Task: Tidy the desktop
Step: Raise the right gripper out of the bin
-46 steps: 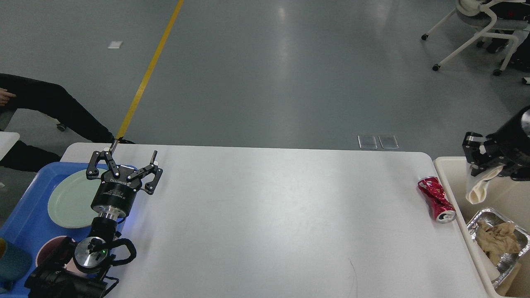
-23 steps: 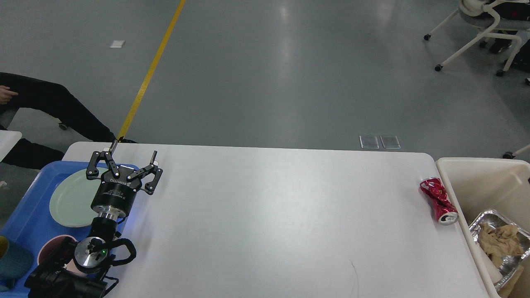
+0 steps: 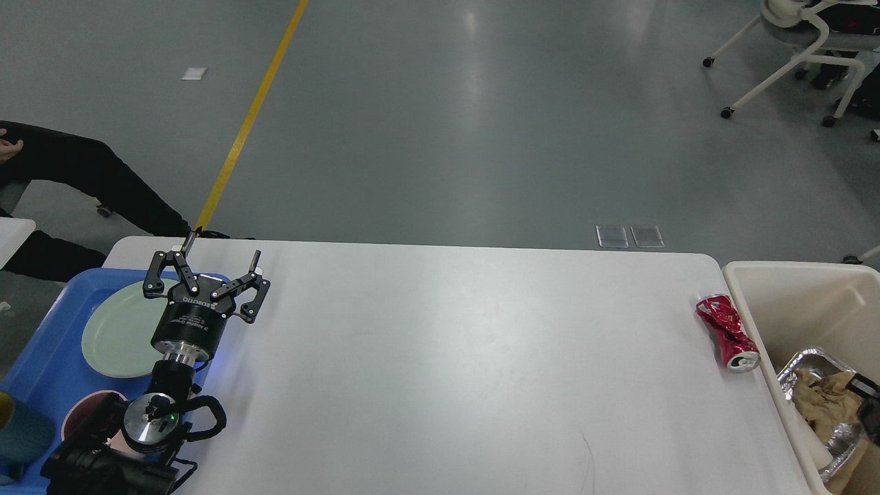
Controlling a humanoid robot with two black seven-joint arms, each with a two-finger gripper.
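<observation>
1. The desktop (image 3: 447, 371) is a broad white slab with rounded corners filling the lower middle of the frame, from its far edge at mid-height down to the bottom border
2. The left gripper (image 3: 221, 258) stands in the left part of the frame near the desktop's far left corner, its two black fingers spread wide apart and pointing up-frame, with nothing between them
3. Its arm (image 3: 148, 426) runs down to the lower left corner, ending in a silver joint with a small green light
4. A blue tray (image 3: 41, 371) sits at the left edge of the frame, on the desktop's left side
5. In the tray lies a pale green plate (image 3: 113, 330), partly hidden behind the gripper's round black body; below it shows a pink bowl (image 3: 82, 409) and, at the very edge, a teal cup (image 3: 20, 433)
6. A crushed red can (image 3: 727, 332) lies on its side at the right of the desktop, close to its right edge
7. Just right of the can stands a beige bin (image 3: 784, 295), holding a foil tray (image 3: 818, 364) with crumpled brown paper (image 3: 821, 399) in it
8. At the lower right edge of the frame, over the bin, a small dark part (image 3: 867, 405) pokes in; it is probably the right arm, and whether its gripper is open or closed cannot be told
9. Beyond the desktop is grey floor with a yellow line (image 3: 251, 110) at upper left and a white chair (image 3: 797, 48) at upper right
</observation>
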